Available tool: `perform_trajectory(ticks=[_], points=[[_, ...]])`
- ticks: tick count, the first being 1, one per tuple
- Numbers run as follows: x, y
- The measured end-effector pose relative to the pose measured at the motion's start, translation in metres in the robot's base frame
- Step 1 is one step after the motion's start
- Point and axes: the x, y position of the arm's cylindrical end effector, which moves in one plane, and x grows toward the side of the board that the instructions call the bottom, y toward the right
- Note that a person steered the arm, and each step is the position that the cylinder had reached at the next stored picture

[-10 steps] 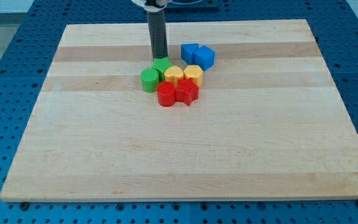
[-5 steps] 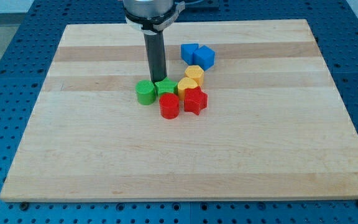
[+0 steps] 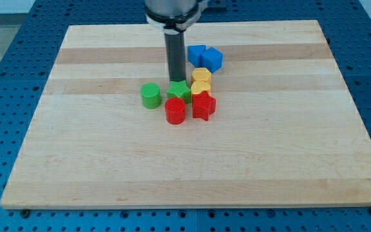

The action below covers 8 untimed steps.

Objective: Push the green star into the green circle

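Observation:
The green star [image 3: 180,91] lies near the board's middle, just right of the green circle [image 3: 150,95], with a small gap between them. My tip [image 3: 176,81] stands right behind the green star, at its top edge, touching or nearly touching it. The star presses against the red circle [image 3: 175,110] below it and a yellow block [image 3: 200,89] on its right.
A red star [image 3: 203,106] sits right of the red circle. A second yellow block [image 3: 201,75] lies above the first. Two blue blocks [image 3: 205,57] sit toward the view's top right of the cluster. The wooden board [image 3: 76,161] lies on a blue perforated table.
My tip moved toward the view's bottom and then right, pushing the green star down and rightward. The green circle slid left and down, and a gap opened between it and the star.

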Motion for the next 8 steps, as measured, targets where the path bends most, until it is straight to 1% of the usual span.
perform_trajectory(ticks=[1,2,3,4,5,8], points=[[-0.008,0.016],[-0.013,0.02],[-0.001,0.039],[0.022,0.04],[0.032,0.022],[0.039,-0.05]])
